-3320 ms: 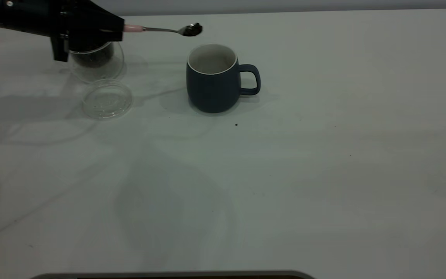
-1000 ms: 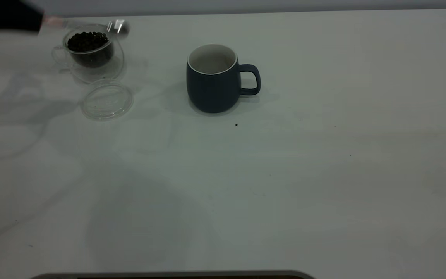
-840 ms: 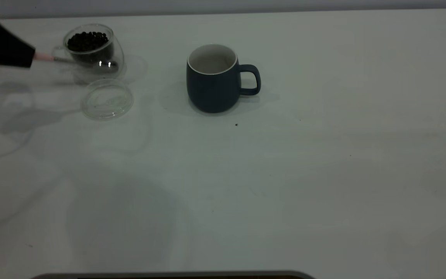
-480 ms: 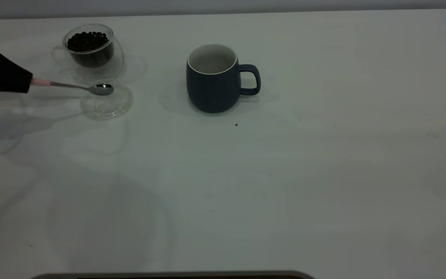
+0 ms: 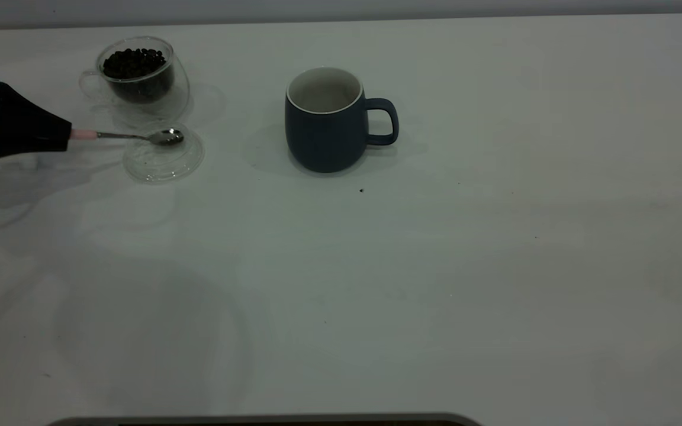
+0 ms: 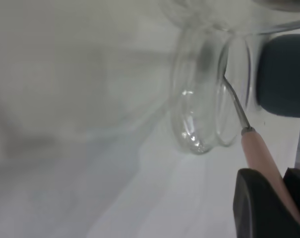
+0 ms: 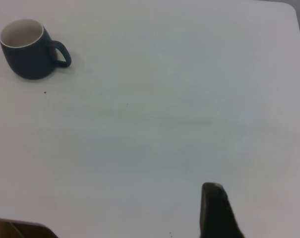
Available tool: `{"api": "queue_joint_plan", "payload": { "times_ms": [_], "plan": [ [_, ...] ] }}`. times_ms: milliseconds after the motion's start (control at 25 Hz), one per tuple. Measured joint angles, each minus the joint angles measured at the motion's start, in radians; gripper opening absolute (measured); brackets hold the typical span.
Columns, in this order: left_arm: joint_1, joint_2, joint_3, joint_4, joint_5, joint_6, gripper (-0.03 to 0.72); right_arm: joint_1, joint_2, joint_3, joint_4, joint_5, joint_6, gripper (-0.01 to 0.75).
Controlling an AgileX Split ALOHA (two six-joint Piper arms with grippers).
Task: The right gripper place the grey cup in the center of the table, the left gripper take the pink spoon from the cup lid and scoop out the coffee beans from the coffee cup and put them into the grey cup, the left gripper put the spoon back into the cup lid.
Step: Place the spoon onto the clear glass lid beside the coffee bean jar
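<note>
The grey cup (image 5: pixel 326 121) stands upright mid-table with its handle to the right; it also shows in the right wrist view (image 7: pixel 28 49). The glass coffee cup (image 5: pixel 137 71) with dark beans stands at the far left. The clear cup lid (image 5: pixel 163 157) lies in front of it. My left gripper (image 5: pixel 66 135) is shut on the pink spoon's handle (image 6: pixel 261 156). The spoon's empty metal bowl (image 5: pixel 166 137) is over the lid's far part; I cannot tell whether it touches. My right gripper (image 7: pixel 259 213) is open and empty, far from the cup.
A few dark specks (image 5: pixel 361 190) lie on the white table (image 5: pixel 495 266) in front of the grey cup. The table's far edge runs just behind the coffee cup. A dark rim (image 5: pixel 258 421) shows at the near edge.
The spoon held beans above the grey cup 3.3 s ago. It has since swung left past the coffee cup and come down, empty, over the lid, sliding slightly right in the last half second.
</note>
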Motion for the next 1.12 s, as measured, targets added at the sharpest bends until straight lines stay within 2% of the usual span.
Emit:
{"api": "queue_joint_plan", "payload": {
  "times_ms": [760, 840, 1120],
  "plan": [
    [-0.016, 0.051, -0.002, -0.026, 0.022, -0.030, 0.149, 0.000, 0.000, 0.000, 0.000, 0.000, 0.000, 0.456],
    [-0.016, 0.051, -0.002, -0.012, 0.022, -0.046, 0.201, 0.000, 0.000, 0.000, 0.000, 0.000, 0.000, 0.456],
    [0.004, 0.051, -0.002, 0.023, 0.021, -0.085, 0.520, 0.000, 0.000, 0.000, 0.000, 0.000, 0.000, 0.456]
  ]
}}
